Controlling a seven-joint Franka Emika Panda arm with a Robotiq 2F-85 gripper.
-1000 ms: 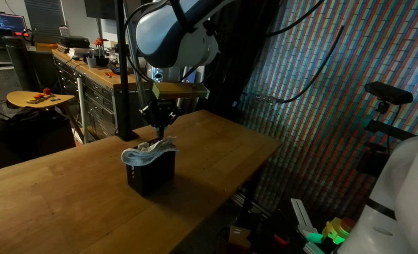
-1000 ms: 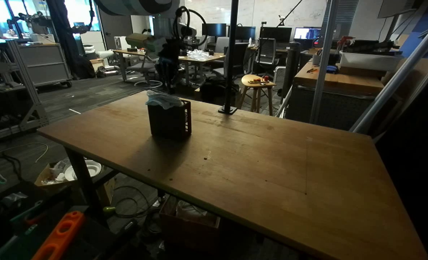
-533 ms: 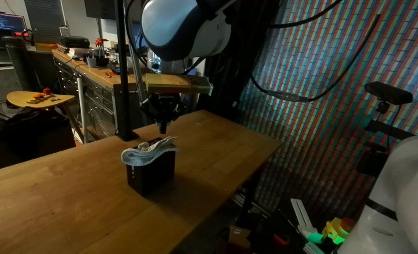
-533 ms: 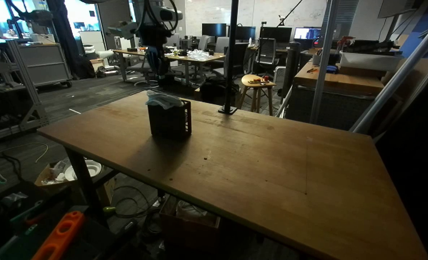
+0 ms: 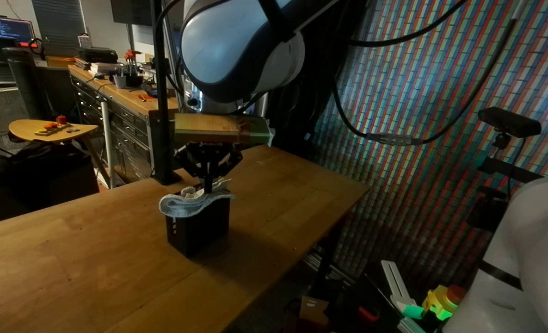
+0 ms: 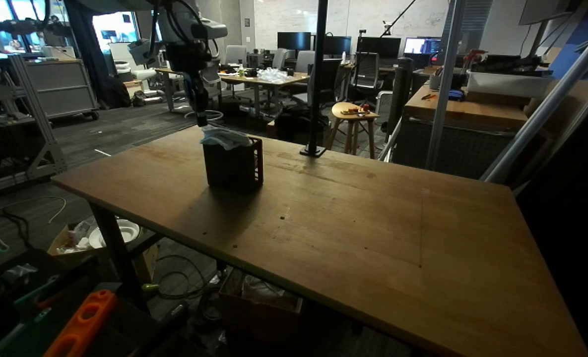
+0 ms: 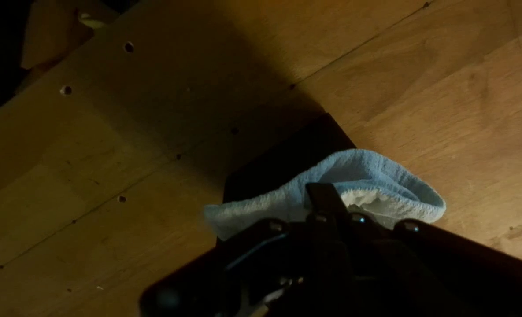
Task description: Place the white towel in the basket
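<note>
White towel [image 5: 187, 206] bunched over black basket [image 5: 204, 231], inside mostly hidden; hand [image 5: 208, 190] clenched, contact with towel unclear

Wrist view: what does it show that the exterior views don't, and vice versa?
Only the wrist view: the white towel from nearly straight above.
Only the exterior views: holes in the side of the basket, the black post and the stool.
Both: the table, the white towel draped over the basket, and the shut gripper; towel contact is unclear.
</note>
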